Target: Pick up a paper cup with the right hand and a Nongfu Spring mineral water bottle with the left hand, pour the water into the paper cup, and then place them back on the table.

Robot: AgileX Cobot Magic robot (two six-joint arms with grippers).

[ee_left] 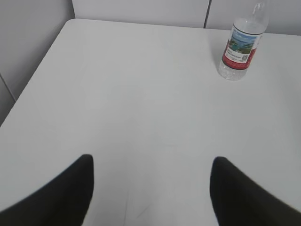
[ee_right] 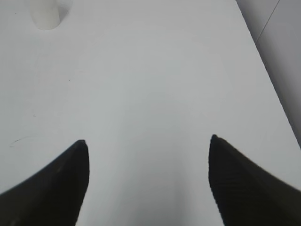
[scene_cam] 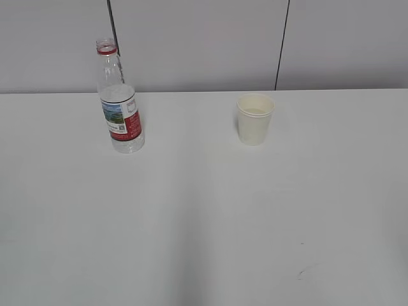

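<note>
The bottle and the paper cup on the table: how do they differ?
The bottle is tall, clear plastic with a red-and-white label; the paper cup is short, cream-white and plain. The bottle narrows to a red-ringed neck, while the cup is wide open on top. Both stand upright on the white table, untouched.

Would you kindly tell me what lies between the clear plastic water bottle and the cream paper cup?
Nothing: in the exterior view only bare white table separates the clear plastic water bottle from the cream paper cup.

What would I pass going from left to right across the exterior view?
Nongfu Spring mineral water bottle → paper cup → small dark scuff mark on the table.
</note>
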